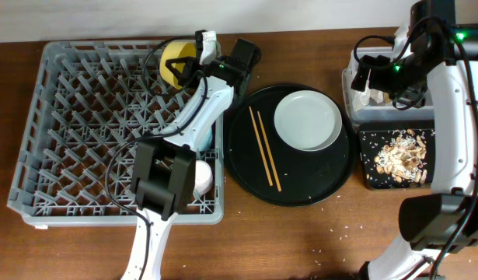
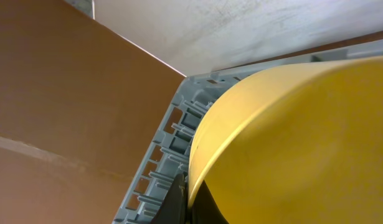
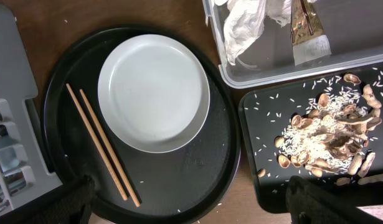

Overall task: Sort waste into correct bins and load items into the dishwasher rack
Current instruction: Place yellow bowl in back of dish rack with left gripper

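Note:
The yellow bowl (image 1: 175, 59) stands on edge at the far right corner of the grey dishwasher rack (image 1: 75, 132). My left gripper (image 1: 193, 64) is shut on the bowl's rim; the bowl (image 2: 297, 143) fills the left wrist view. My right gripper (image 3: 191, 208) is open and empty, high above the clear tub. The clear tub (image 3: 272, 65) holds a crumpled napkin (image 3: 244, 25) and the brown wrapper (image 3: 306, 28). The black rectangular tray (image 3: 256, 124) holds food scraps (image 3: 331, 137). A pink-white cup (image 1: 203, 176) sits in the rack.
The plate (image 1: 307, 120) and chopsticks (image 1: 264, 148) lie on a large round black tray (image 1: 246, 167) between the rack and the bins. Rice grains are scattered on the table near the front right. The left arm crosses the rack's right side.

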You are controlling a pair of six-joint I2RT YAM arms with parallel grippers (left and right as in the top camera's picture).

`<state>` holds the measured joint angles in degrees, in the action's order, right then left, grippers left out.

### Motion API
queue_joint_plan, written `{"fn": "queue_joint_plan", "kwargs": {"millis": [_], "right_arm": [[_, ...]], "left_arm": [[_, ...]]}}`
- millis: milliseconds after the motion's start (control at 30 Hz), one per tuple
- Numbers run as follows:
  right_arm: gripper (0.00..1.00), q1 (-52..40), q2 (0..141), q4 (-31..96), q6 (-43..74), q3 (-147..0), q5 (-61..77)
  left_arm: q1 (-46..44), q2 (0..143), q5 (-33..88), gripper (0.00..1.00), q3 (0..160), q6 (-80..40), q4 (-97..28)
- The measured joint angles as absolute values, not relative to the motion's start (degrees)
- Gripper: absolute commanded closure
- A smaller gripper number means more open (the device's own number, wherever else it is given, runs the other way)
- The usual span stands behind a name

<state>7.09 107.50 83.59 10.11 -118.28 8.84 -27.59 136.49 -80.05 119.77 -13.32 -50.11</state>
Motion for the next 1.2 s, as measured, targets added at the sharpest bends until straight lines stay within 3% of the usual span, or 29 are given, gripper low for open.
{"fn": "queue_joint_plan", "kwargs": {"millis": [100,200,267,400,633,833,967,1067,1100,1200], "right_arm": [[0.01,7.09,107.50,83.57,10.13,-118.28,8.84],[0.02,7.09,107.50,83.59,10.07,-118.28,8.84],[0.02,7.09,107.50,83.59,10.11,-118.28,8.84],[0.01,7.09,107.50,83.57,10.11,-118.28,8.84],[0.02,7.09,107.50,83.59,10.11,-118.28,8.84],[0.02,7.09,107.50,83.57,10.09,-118.28,8.84],[0.02,7.09,107.50,83.59,10.09,-118.28,8.84],[0.01,7.09,107.50,83.57,10.09,-118.28,8.84],[0.02,7.09,107.50,83.59,10.13,-118.28,8.84],[0.02,7.09,107.50,83.57,10.11,-118.28,8.84]], "left_arm": [[-28.67,136.55,-79.99,0.98,119.77,-13.30,-50.11],[-30.37,136.68,-80.18,0.74,119.66,-13.10,-51.05],[-31.42,136.77,-79.13,0.51,119.57,-13.37,-52.21],[-33.23,137.29,-76.12,0.43,119.39,-13.26,-54.83],[-33.32,137.51,-65.98,0.39,120.81,-11.35,-59.16],[-33.30,136.55,-41.45,0.08,128.88,-10.35,-64.58],[-33.32,134.15,-26.76,0.08,131.11,-10.09,-64.93],[-33.32,132.29,-12.25,0.11,131.37,-10.09,-63.64],[-33.32,132.16,-8.03,0.16,131.37,-10.07,-62.46],[-33.39,132.38,-0.71,0.16,131.24,-10.52,-60.38]]}}
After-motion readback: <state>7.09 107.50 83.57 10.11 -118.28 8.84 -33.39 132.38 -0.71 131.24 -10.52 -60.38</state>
